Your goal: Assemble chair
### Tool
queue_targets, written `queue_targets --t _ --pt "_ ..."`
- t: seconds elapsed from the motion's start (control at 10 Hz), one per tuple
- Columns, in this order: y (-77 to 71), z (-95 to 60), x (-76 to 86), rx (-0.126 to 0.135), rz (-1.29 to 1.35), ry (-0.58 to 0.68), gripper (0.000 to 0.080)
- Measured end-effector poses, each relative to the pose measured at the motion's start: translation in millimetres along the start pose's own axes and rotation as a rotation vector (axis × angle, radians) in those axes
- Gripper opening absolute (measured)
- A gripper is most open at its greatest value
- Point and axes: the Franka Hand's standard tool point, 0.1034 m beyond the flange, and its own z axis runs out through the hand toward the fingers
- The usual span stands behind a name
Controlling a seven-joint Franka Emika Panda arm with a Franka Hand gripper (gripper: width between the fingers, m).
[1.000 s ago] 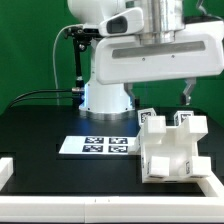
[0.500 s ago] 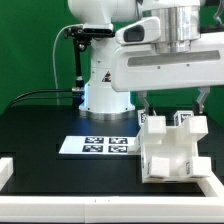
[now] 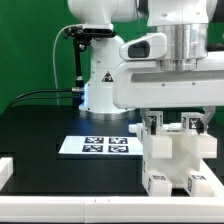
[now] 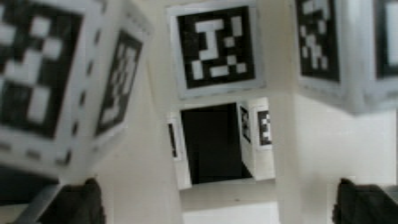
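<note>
White chunky chair (image 3: 178, 158) sat on the black table (image 3: 40, 125), over at the exterior view's right, just beside the marker board (image 3: 97, 145). Arm hung right above it with the fingers (image 3: 146, 122) spread wide open, one on each side of the top, gripping nothing. Wrist view was basically all tagged white blocks up close.
</note>
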Motion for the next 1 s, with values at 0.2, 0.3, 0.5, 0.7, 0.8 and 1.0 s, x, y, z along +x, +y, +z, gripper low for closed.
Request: queue_targets --t 0.2,0.3,0.5,0.7,0.8,1.0 --pt "-0.5 4.1 8.5 -0.007 0.005 0.006 0.0649" --pt "-2.3 4.2 10.5 -0.009 0.018 0.009 0.0649" --pt "-0.6 2.9 11.3 -0.009 0.023 0.010 0.0649" --pt "10.0 -9.9 15.1 0.002 0.019 0.015 0.0649" --pt "15.9 -20.1 12.9 0.012 -0.001 0.014 0.0649" --pt "22.5 -37.7 3.2 0.020 -0.099 0.011 0.0649"
